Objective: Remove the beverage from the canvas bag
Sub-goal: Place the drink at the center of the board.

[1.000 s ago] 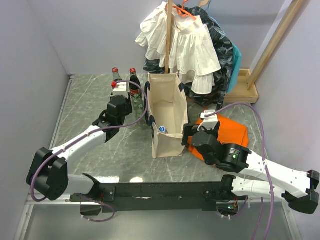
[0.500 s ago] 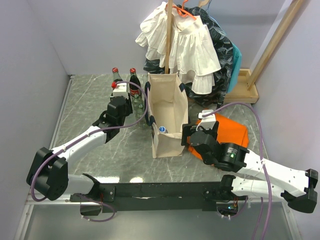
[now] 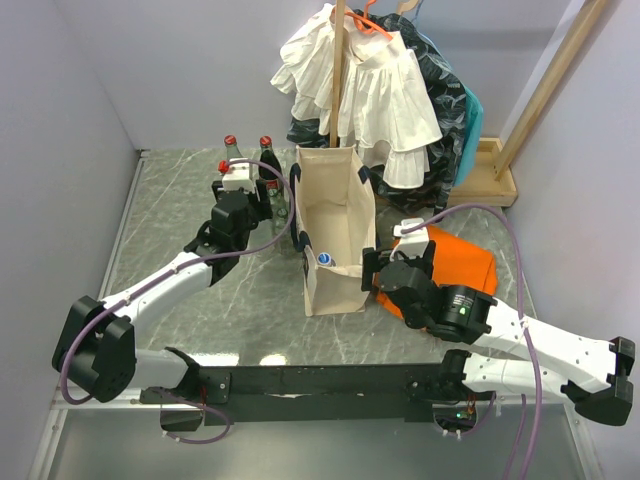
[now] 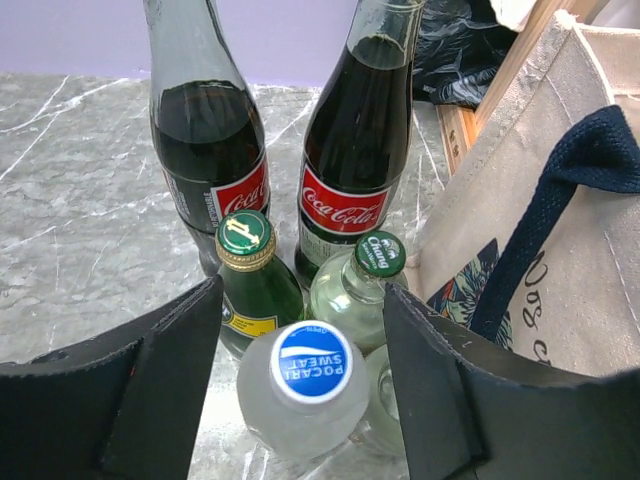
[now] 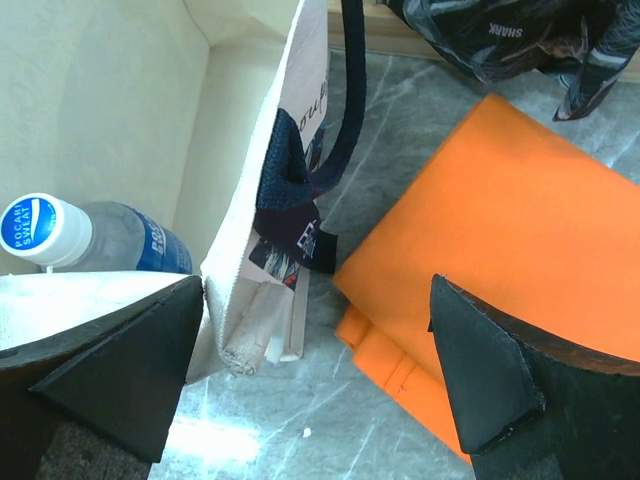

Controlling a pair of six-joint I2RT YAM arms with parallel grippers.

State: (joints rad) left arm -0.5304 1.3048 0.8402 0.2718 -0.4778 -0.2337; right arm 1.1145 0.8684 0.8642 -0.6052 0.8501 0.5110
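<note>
The cream canvas bag with navy handles stands upright at mid table. A Pocari Sweat beverage with a blue cap lies inside it at the near end, also seen in the right wrist view as a bottle. My left gripper is open around a second Pocari Sweat bottle that stands on the table left of the bag, with a gap on both sides. My right gripper is open at the bag's near right corner, holding nothing.
Two Coca-Cola bottles, a green bottle with a green cap and a clear bottle with a green cap crowd around the left gripper. A folded orange cloth lies right of the bag. Clothes hang on a wooden stand behind it.
My left gripper has opened and let go of the Pocari Sweat bottle, which stands among the other bottles. The right arm has edged slightly left toward the bag.
</note>
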